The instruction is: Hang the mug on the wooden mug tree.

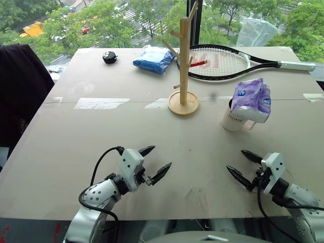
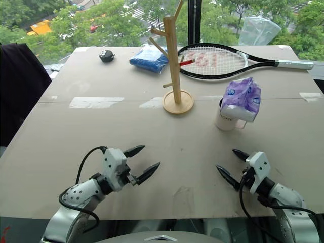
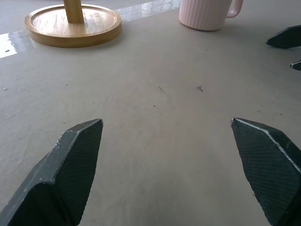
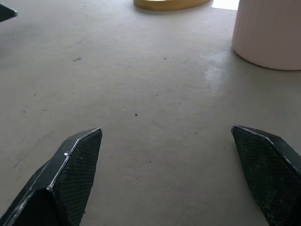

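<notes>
The white mug (image 1: 234, 119) stands upright on the table at the right, a purple-and-white tissue pack (image 1: 251, 99) resting on its rim and hiding its inside. Its handle faces right. To its left stands the wooden mug tree (image 1: 184, 61), a tall post with angled pegs on a round base (image 3: 73, 26). My left gripper (image 1: 154, 163) hovers open near the front edge, left of centre, nothing between its fingers. My right gripper (image 1: 244, 165) is open and empty too, in front of the mug (image 4: 270, 33) and clear of it.
At the back of the table (image 1: 101, 136) lie a black-framed tennis racket (image 1: 228, 62), a blue bag (image 1: 153, 59) and a small black round object (image 1: 110, 57). A dark garment (image 1: 20, 91) hangs off the left side. Windows rise behind the far edge.
</notes>
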Action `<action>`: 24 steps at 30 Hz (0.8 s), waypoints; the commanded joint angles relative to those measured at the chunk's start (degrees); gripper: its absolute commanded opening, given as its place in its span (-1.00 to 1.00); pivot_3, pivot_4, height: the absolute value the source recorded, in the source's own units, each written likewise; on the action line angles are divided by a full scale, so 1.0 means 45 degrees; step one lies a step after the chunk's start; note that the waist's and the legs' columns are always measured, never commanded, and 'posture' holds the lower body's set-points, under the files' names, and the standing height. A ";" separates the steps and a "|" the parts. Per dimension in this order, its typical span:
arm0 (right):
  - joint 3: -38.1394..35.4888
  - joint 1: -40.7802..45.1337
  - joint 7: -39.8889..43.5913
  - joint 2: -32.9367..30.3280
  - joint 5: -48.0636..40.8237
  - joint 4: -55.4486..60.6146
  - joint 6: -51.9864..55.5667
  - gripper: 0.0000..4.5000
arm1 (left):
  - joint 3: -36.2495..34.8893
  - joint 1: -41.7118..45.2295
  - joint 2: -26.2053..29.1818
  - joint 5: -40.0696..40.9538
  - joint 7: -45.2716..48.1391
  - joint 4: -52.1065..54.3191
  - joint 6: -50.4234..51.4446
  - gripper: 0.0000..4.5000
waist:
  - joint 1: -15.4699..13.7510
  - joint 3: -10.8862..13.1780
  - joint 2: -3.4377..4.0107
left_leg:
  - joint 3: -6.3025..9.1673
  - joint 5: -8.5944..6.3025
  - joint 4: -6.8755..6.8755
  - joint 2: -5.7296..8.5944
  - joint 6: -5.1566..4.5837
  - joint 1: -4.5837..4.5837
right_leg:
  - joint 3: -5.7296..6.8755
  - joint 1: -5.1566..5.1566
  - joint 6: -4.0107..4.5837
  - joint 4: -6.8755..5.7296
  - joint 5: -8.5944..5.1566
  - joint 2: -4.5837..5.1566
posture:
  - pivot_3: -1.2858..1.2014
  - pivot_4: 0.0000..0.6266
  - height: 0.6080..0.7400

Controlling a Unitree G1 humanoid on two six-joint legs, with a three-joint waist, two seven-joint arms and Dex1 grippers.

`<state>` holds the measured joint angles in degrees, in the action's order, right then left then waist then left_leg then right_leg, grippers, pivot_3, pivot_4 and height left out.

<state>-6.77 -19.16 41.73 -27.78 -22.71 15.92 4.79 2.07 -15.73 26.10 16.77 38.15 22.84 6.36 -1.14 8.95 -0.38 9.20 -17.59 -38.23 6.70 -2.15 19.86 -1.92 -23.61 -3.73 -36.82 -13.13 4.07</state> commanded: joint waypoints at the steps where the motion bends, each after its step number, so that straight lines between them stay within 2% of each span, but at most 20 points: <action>1: -0.0714 0.0054 -0.0056 -0.0089 -0.0358 0.0402 -0.0151 1.00 | -0.0155 0.0202 0.0089 0.0063 0.0180 0.0148 -0.0423 0.95 | 0.0007 0.0001 -0.0001 | -0.0001 0.0000 0.0000 0.0000 0.0000 0.0000 | -0.0001 0.0000 0.0000 0.0000 0.0000 0.0000 | 0.03 -0.52 1.00; 8: -0.2504 0.0161 0.0321 -0.1117 -0.0856 0.1342 -0.0308 1.00 | -0.0159 0.1779 0.0601 0.1585 0.0777 0.1532 0.1181 0.95 | 0.0006 0.0018 0.0022 | 0.0002 0.0006 -0.0002 0.0000 0.0009 0.0003 | 0.0005 -0.0001 -0.0001 0.0000 0.0001 0.0001 | 0.03 -0.52 1.00; 13: -0.3833 0.1736 0.0129 -0.2878 -0.1729 0.2859 0.0943 1.00 | -0.0009 0.3924 0.1312 0.2903 0.1386 0.2131 0.2973 0.95 | 0.0080 0.0043 0.0033 | -0.0013 0.0012 0.0004 -0.0004 0.0018 0.0001 | 0.0012 -0.0008 -0.0002 -0.0001 0.0002 -0.0006 | 0.03 -0.52 1.00; 18: -0.3198 0.3964 -0.0076 -0.3586 -0.1674 0.2584 0.1677 1.00 | -0.0043 0.6187 0.1877 0.4072 0.2011 0.2149 0.4376 0.95 | 0.0062 0.0059 -0.0003 | 0.0006 0.0014 -0.0002 -0.0008 0.0020 0.0009 | 0.0065 -0.0005 -0.0002 0.0002 0.0003 -0.0007 | 0.03 -0.52 1.00; 24: -0.1533 0.5690 0.1322 -0.4015 -0.0593 0.0349 0.1344 1.00 | 0.0023 0.7729 0.2210 0.4080 0.2475 0.1845 0.4784 0.95 | 0.0067 0.0066 -0.0014 | -0.0001 0.0015 0.0000 -0.0005 0.0019 0.0042 | 0.0062 -0.0034 0.0003 0.0026 0.0005 -0.0002 | 0.03 -0.52 1.00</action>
<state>-13.90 5.19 46.17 -45.04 -26.20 18.85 11.93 2.44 18.10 35.59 34.47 48.64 30.41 27.91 -0.84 9.24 -0.44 9.19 -17.53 -38.23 6.68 -2.06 20.09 -1.64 -23.79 -3.72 -36.67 -13.11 4.06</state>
